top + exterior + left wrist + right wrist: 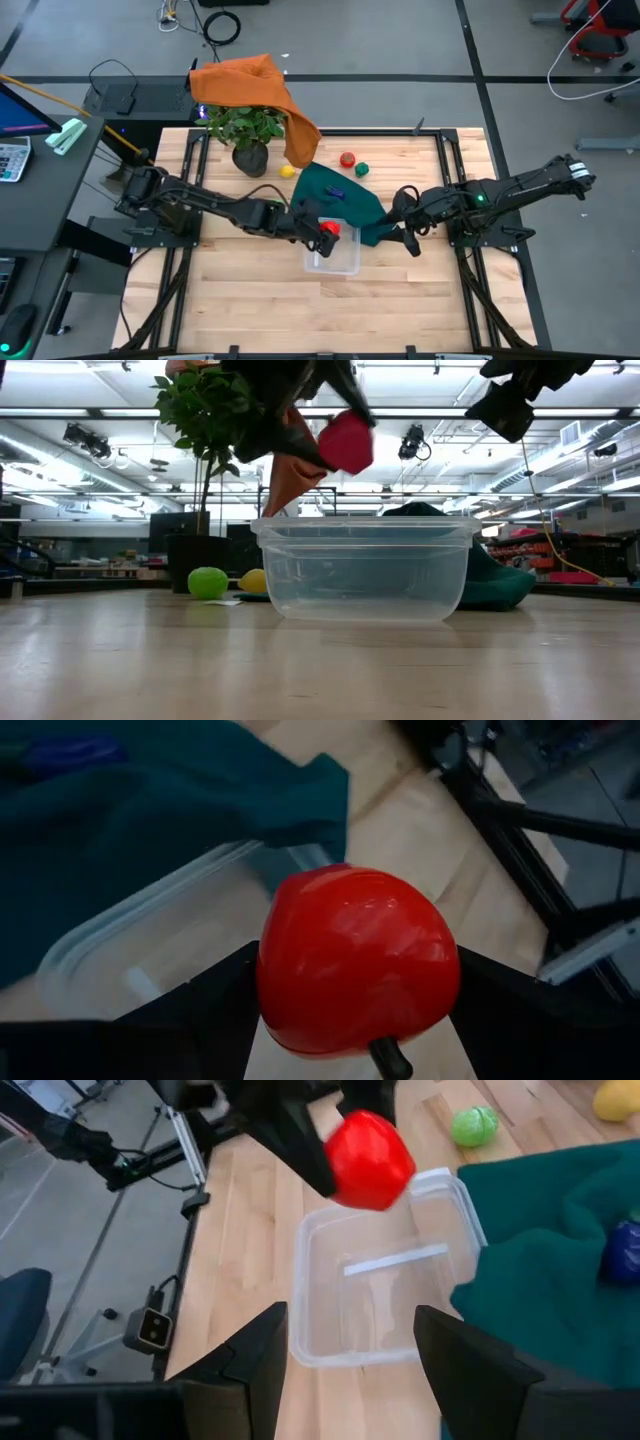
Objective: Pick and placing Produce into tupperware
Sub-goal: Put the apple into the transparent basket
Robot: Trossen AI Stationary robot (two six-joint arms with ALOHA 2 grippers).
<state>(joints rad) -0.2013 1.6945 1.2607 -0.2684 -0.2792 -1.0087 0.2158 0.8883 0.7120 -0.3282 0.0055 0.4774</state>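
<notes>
The left gripper is clamping a red toy fruit, stem angling downward, above the empty tupperware; the right gripper is waiting open beside a teal cloth.

We see the tupperware at the high view's centre, touching a cloth above it; the left tool holds an apple over its upper-left rim.

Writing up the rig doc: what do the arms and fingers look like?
Both arms are dark, jointed links. The left gripper and right gripper carry flat, dark, angular fingers. A small green light glows on the right arm, whose outer end has light bands.
</notes>
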